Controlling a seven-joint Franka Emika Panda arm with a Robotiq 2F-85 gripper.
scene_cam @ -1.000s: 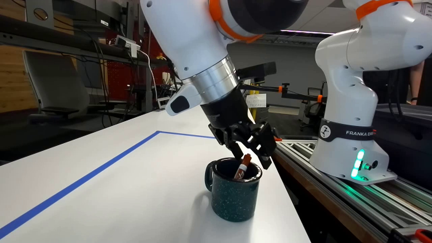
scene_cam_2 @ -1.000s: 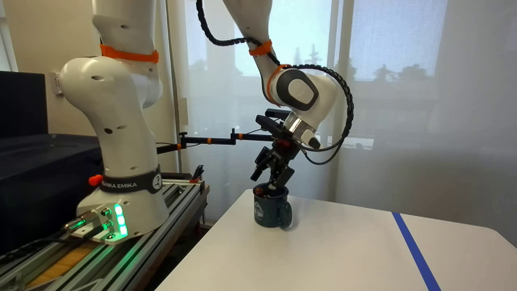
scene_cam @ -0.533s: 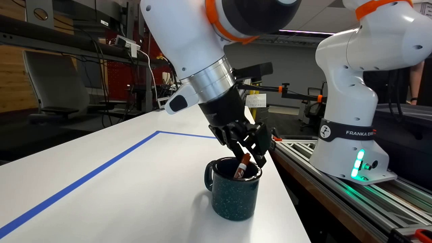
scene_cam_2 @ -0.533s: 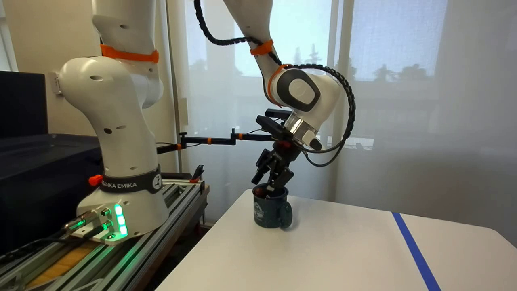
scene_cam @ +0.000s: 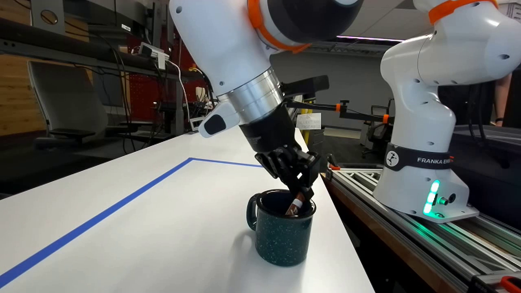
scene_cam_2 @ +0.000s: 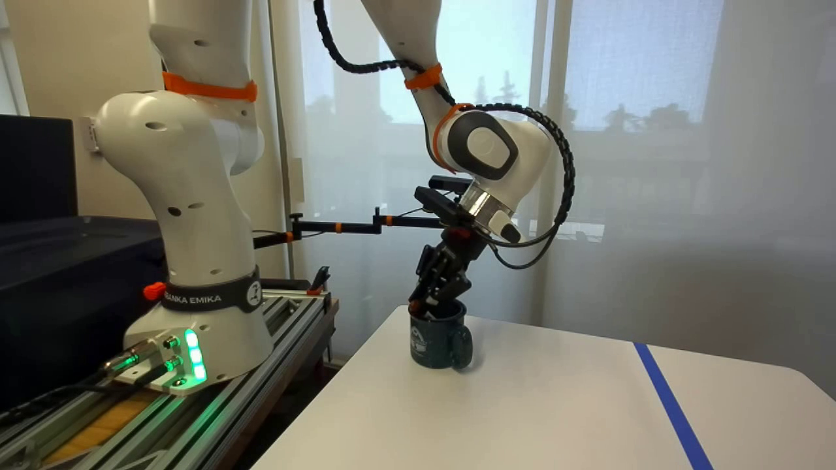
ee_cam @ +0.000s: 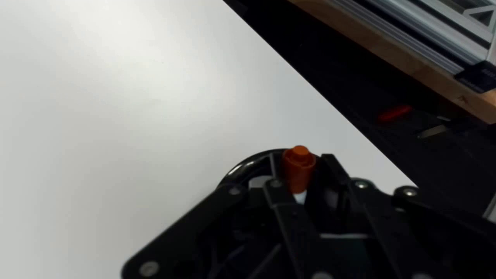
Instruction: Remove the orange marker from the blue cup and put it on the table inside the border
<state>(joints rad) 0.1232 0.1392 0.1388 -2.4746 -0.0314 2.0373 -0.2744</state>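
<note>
The blue cup (scene_cam: 283, 240), a dark speckled mug with a black rim, stands upright near the table edge. In an exterior view the orange marker (scene_cam: 294, 208) leans inside it, its capped end beyond the rim. My gripper (scene_cam: 302, 193) reaches down at a slant to the cup's mouth, its fingers either side of the cap. From the wrist view, the cap (ee_cam: 299, 174) sits between the fingers with narrow dark strips beside it; whether both pads touch it is unclear. The marker's lower end is hidden. Blue tape forms the border (scene_cam: 134, 195) on the white table (scene_cam: 183, 228).
Right beside the cup runs the table edge, with a dark gap past it and metal rails (scene_cam_2: 281, 365) carrying the robot base (scene_cam: 423, 191). The cup's handle (scene_cam_2: 464, 346) sticks out over the table. A black camera arm (scene_cam: 321, 106) extends behind the gripper.
My gripper has come slightly lower, then its fingers have drawn together around the marker's cap. The marker has tipped a little toward the table-edge side of the cup. The cup has stayed put.
</note>
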